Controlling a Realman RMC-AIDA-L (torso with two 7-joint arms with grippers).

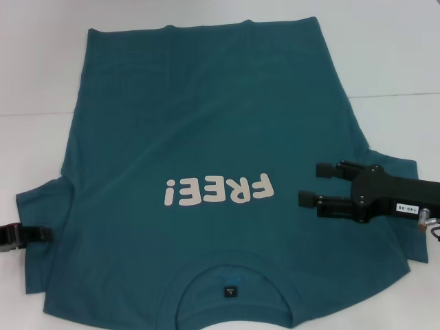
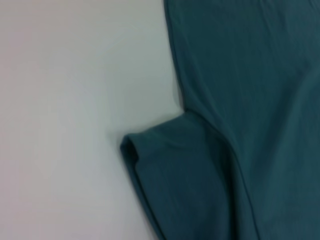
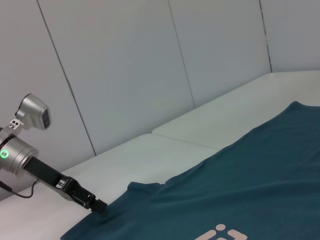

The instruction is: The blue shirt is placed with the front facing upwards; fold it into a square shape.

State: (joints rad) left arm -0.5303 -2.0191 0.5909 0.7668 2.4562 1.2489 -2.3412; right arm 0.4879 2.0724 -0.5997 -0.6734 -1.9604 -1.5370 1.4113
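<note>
Lying flat with its print facing up, the blue shirt (image 1: 206,172) covered most of the white table (image 1: 385,48), its collar nearest the robot and its hem at the far side. The off-white "FREE!" lettering (image 1: 218,190) read upside down from the head camera, and a small dark label (image 1: 229,291) sat inside the neck.

The right gripper (image 1: 307,184) hovered over the shirt's right chest area, its two black fingers (image 1: 323,201) spread apart with bare teal cloth showing between them; the lettering lay just beyond the fingertips, toward the shirt's middle. The jaws held nothing.

The left gripper (image 1: 47,234) reached in at the left sleeve (image 1: 41,206), its tip well past the sleeve's outer edge, over the cloth. Only that tip entered the head view, so I could not tell how its jaws stood. The right wrist view showed what the head view cut off: the left arm's silver joint (image 3: 17,150) and black forearm, ending over the sleeve. The left wrist view showed none of that arm's own fingers, only the sleeve's open cuff (image 2: 131,150) lying on the table beside the shirt's side seam.
</note>
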